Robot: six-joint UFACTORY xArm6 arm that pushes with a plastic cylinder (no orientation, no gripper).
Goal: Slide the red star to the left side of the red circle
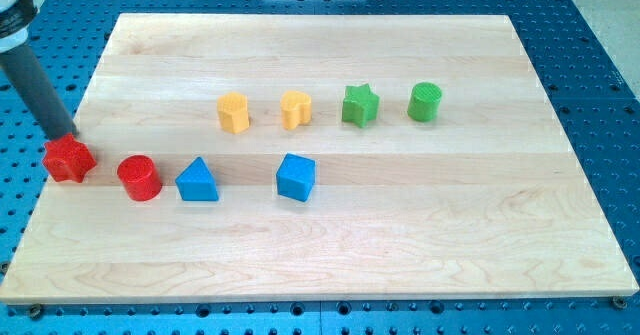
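My tip (66, 135) touches the red star (69, 160) at the board's left edge (60, 190) (no jaws, nothing held). Blocks: 2 red, 2 blue, 2 yellow, 2 green.

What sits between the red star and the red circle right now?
Nothing: the camera view shows only a narrow strip of bare board between red star and red circle. My tip touches the star's top edge.

My dark rod slants down from the upper left corner of the frame toward the lower right, wider at its top, with my tip (64, 135) ending low at the frame's left side.
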